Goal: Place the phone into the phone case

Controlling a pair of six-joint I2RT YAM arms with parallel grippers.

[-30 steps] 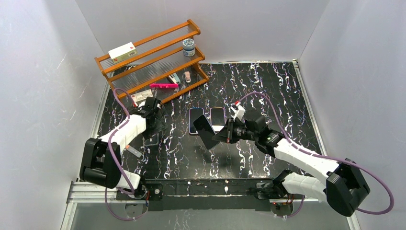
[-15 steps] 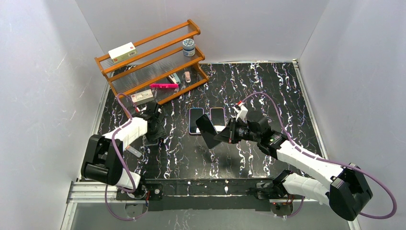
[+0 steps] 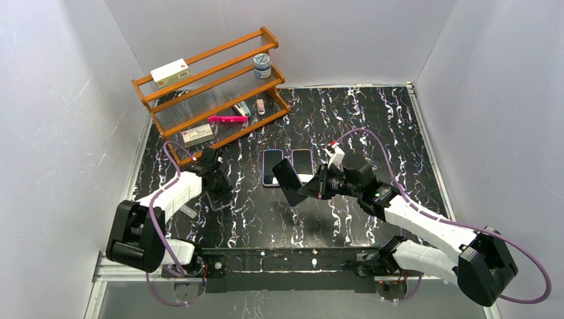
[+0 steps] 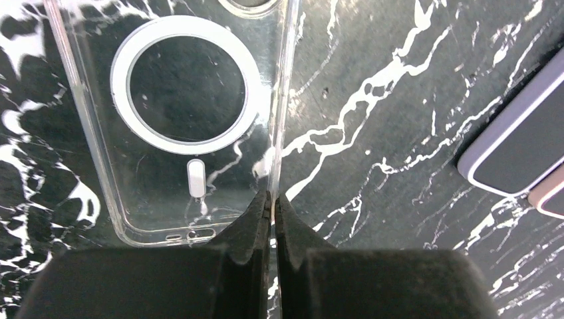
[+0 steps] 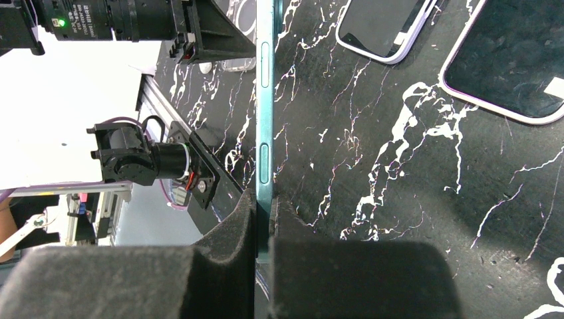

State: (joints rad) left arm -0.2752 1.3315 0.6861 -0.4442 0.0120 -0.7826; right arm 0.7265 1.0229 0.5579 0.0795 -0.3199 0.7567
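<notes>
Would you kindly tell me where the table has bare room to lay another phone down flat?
Widest: back right of the table, between the flat phones and the right wall. Also the near centre strip. Crowded: around the rack, and between the clear case and those phones.

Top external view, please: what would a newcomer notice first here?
The right gripper holds a dark phone tilted above the black marbled table, close by two other phones lying flat. To its left, the left gripper pinches the side wall of a clear phone case lying on the table.
</notes>
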